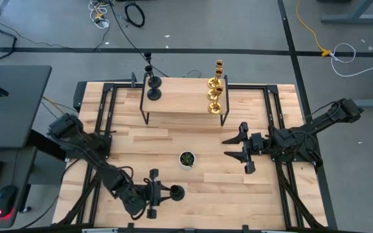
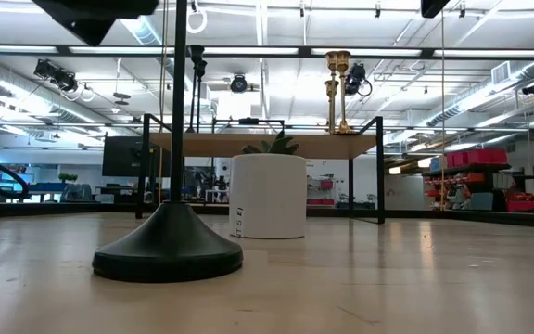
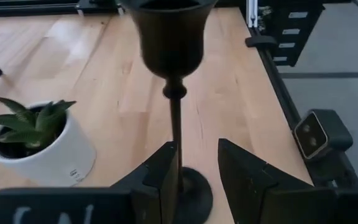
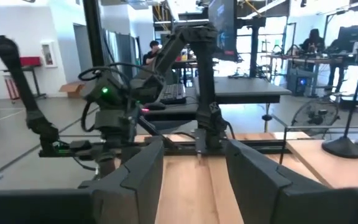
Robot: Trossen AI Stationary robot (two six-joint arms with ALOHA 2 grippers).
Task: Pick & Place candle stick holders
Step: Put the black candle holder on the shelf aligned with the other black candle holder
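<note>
A black candle stick holder (image 3: 169, 37) stands upright on its round base (image 2: 168, 250) near the table's front edge, also in the high view (image 1: 177, 192). My left gripper (image 3: 197, 171) is open at its thin stem, slanting down toward the table, one finger on each side, the stem close against one finger. Two more black holders (image 1: 154, 87) and three gold holders (image 1: 215, 87) stand on a raised wooden shelf (image 1: 183, 103) at the far side. My right gripper (image 1: 237, 149) is open and empty at the table's right middle. My left gripper has the black holder's stem (image 3: 176, 134), about halfway up, between its open fingers, coming at a downward slant from the table's left. One finger (image 3: 163, 174) is right beside the stem; I cannot tell whether it touches. The holder stands upright on the table.
A small white pot with a green plant (image 1: 186, 158) stands mid-table, just beyond the black holder (image 2: 269, 195). The shelf stands on thin black legs (image 2: 144, 167). Bare wood lies between the pot and my right gripper (image 4: 194, 180).
</note>
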